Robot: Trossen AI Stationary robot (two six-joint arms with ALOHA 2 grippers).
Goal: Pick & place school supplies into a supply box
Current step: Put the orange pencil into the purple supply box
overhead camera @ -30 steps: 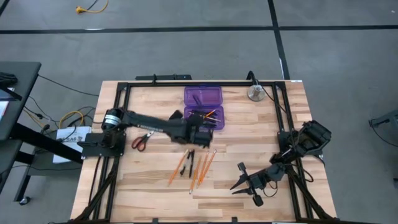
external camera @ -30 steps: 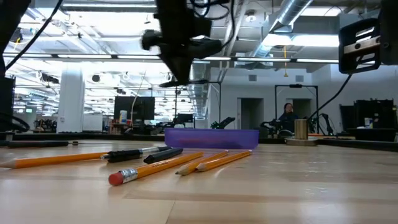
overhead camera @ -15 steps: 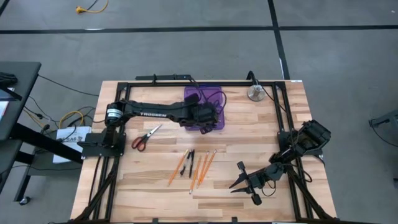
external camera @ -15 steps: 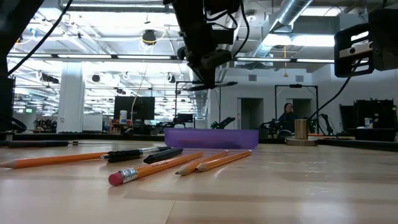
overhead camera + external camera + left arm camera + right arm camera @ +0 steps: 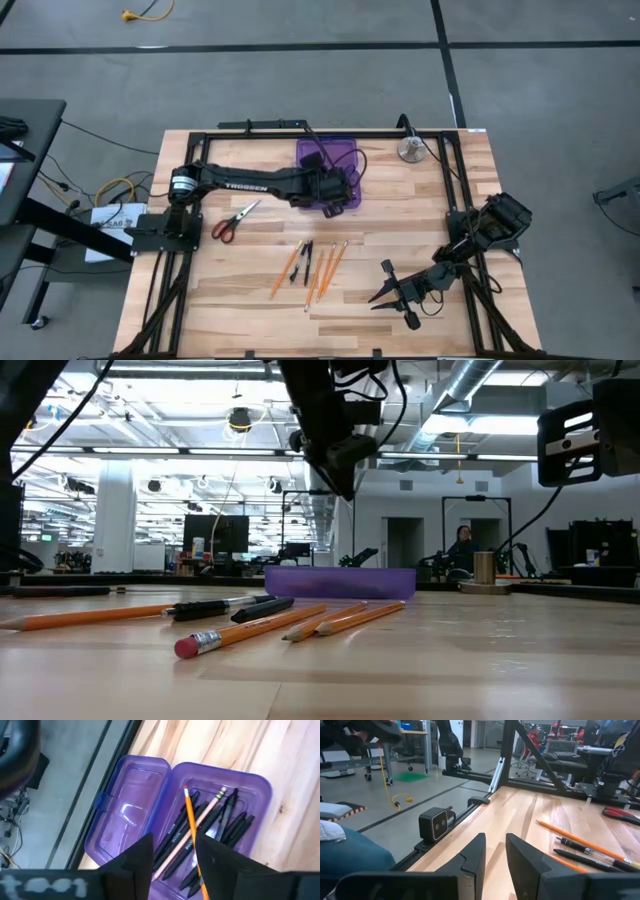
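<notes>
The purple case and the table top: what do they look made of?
Purple case: seems to be translucent plastic with a glossy finish; the left wrist view shows light glinting off the empty half, and the wood shows faintly through the walls. Table top: looks like pale butcher-block wood with a smooth, low-sheen finish; parallel glued strips and grain lines are visible.

From above, my left arm (image 5: pixel 265 184) covers the near half of the purple case (image 5: pixel 330 155), so its contents are hidden there. My left fingers (image 5: pixel 137 865) hide parts of some of the pens (image 5: pixel 227 822). Level across the bench (image 5: pixel 450 660), the case wall hides everything inside.
</notes>
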